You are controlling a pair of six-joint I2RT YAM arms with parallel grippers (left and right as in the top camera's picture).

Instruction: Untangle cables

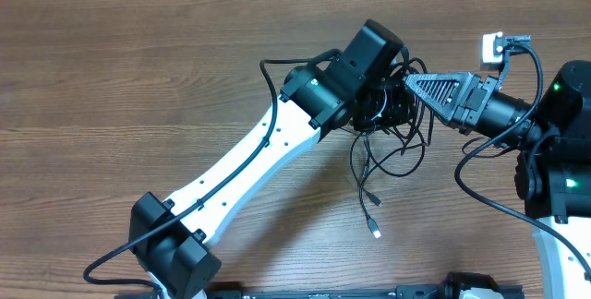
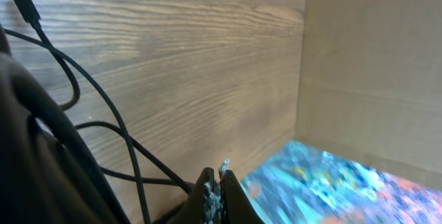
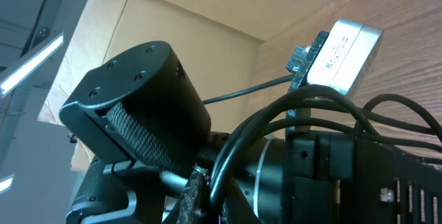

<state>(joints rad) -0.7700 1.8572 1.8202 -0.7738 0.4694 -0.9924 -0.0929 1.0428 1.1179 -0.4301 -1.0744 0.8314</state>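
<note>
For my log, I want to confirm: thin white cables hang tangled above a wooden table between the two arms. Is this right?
The colour is wrong: the overhead view shows thin black cables hanging tangled above a wooden table between the left arm and right arm.

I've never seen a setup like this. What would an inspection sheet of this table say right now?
Surface: wooden table, brown grain.
Job's things: thin black cables tangled between the arms, two plug ends trailing loose.
Clutter: nothing seen.
Grippers: left pincer looks shut on a strand; right pincer at the tangle, shut.
Cables: thicker arm wiring loops beside the right arm.
Surroundings: cardboard wall behind the table.
</note>
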